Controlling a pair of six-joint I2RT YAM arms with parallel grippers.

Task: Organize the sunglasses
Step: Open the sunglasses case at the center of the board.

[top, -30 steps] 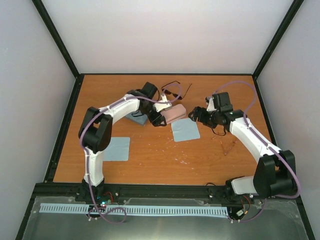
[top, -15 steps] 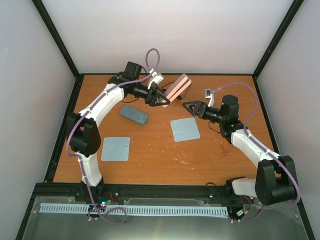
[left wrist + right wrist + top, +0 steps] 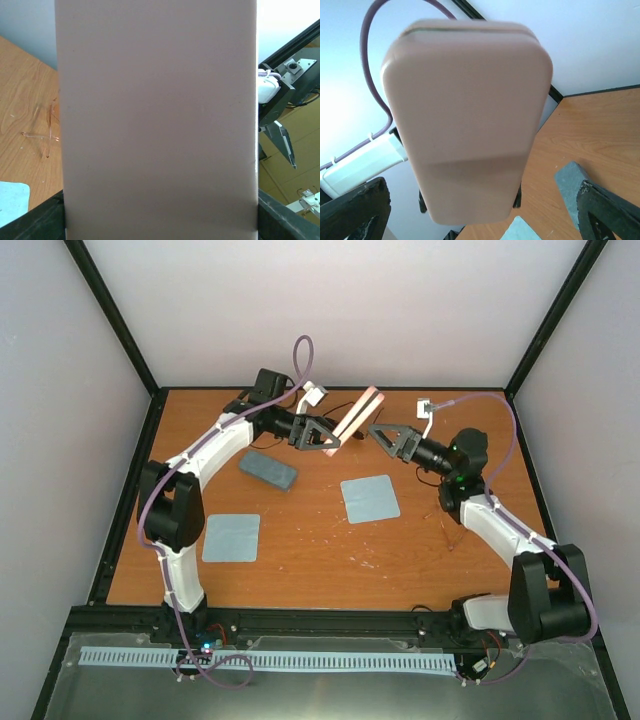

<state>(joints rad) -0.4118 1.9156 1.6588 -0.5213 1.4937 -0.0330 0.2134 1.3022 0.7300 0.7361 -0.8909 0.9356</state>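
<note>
The table (image 3: 300, 570) is bounded by a black frame, and bare wood is seen along its near edge. The pink case (image 3: 356, 418) is held raised and tilted near the back edge, clamped at its lower end in the left gripper (image 3: 328, 440). The right gripper (image 3: 388, 440) is held just beside the case with its jaws spread wide (no contact is seen). The pale sunglasses (image 3: 44, 131) are found flat on the wood at the right, apart from the cloth (image 3: 370, 499).

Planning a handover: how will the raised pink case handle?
The pink case looks rigid: held by one end in the left pincer, it shows no sag. Its smooth, rounded shell may slip; the lid seam could spring open.
</note>
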